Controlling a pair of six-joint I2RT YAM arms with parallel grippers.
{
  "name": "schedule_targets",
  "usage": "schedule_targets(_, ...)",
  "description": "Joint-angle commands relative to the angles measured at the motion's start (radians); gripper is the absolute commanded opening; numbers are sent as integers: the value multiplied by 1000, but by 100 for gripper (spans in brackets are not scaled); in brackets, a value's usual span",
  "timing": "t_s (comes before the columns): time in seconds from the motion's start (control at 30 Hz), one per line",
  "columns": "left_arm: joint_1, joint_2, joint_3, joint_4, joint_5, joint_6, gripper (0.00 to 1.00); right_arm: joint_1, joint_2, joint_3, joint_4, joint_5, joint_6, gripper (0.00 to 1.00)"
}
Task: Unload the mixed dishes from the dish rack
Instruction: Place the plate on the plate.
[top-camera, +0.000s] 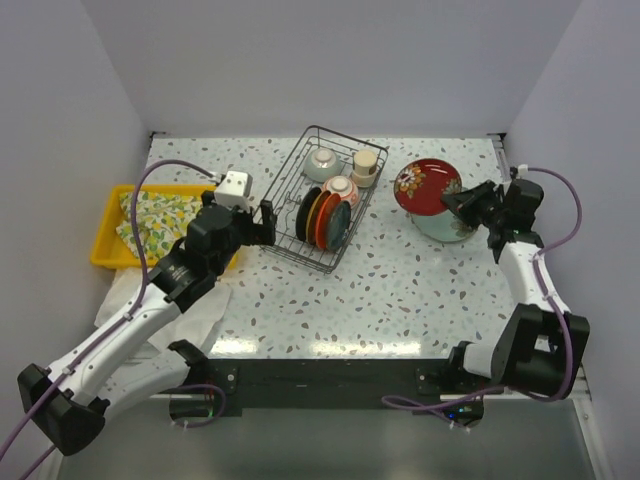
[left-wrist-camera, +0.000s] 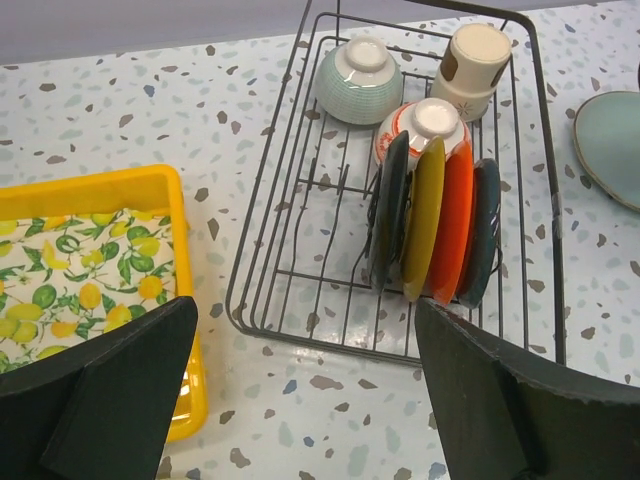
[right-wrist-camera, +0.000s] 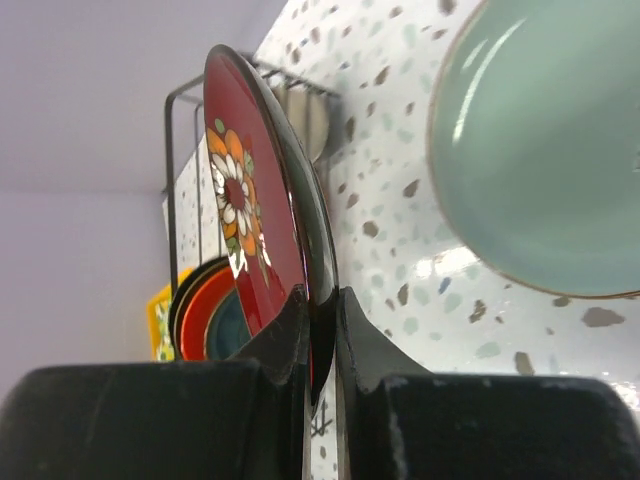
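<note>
At the far left a yellow plastic tray (top-camera: 103, 238) holds a lemon-printed cloth (top-camera: 160, 215), neither of them part of the job. Just to its right the left gripper (left-wrist-camera: 310, 400) hangs with its jaws spread wide and nothing between them, facing the near left corner of the black wire dish rack (left-wrist-camera: 315, 215), which stands mid-way across the speckled table (top-camera: 400, 300). Four round glazed plates stand on edge among the tines at the rack's near end, packed face to face: a grey-green plate (left-wrist-camera: 388, 210), a yellow plate (left-wrist-camera: 425, 215), an orange-red plate (left-wrist-camera: 455, 220) and a black plate (left-wrist-camera: 484, 235). They look like stiff, slick, chip-prone ceramic. I judge each is best pinched at the top of its rim, a finger on either face, and drawn straight up clear of its neighbours. The grey-green one has the freest face. Behind them a ribbed celadon bowl (left-wrist-camera: 360, 78) and a red-patterned white bowl (left-wrist-camera: 432, 122) sit foot ring up, with a beige cup (left-wrist-camera: 475, 65) at the far corner. These look lighter, and a foot ring or the cup's wall seems the likely hold. Right of the rack, the right gripper (right-wrist-camera: 320, 310) is clamped on the rim of a glossy red plate (right-wrist-camera: 245, 190) painted with an orange-and-white flower. The plate is held tilted on edge partly over a pale green dish (right-wrist-camera: 540, 150) lying flat on the table. Whether the two touch I cannot tell. Such a thin-edge pinch on smooth glaze could slip, so it wants a slow, low set-down.
</note>
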Motion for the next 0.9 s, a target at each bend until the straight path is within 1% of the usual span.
schedule_targets(0.0, 6, -47, -24, 5, -53, 39, 95, -77, 57, 2, 138, 18, 93, 0)
schedule_targets(0.1, 6, -68, -42, 5, -50, 39, 95, -113, 115, -7, 142, 31, 100, 0)
schedule_targets(0.33, 6, -64, -45, -1, -24, 38, 95, -165, 241, -36, 207, 32, 154, 0)
schedule_targets(0.57, 7, -42, -41, -4, -9, 28, 95, -177, 346, -1, 187, 19, 120, 0)
schedule_targets(0.83, 6, -16, -35, -1, 10, 13, 95, -177, 403, 22, 129, 23, 54, 0)
schedule_targets(0.87, 6, -13, -35, 1, 13, 12, 95, -177, 408, 25, 121, 26, 44, 2)
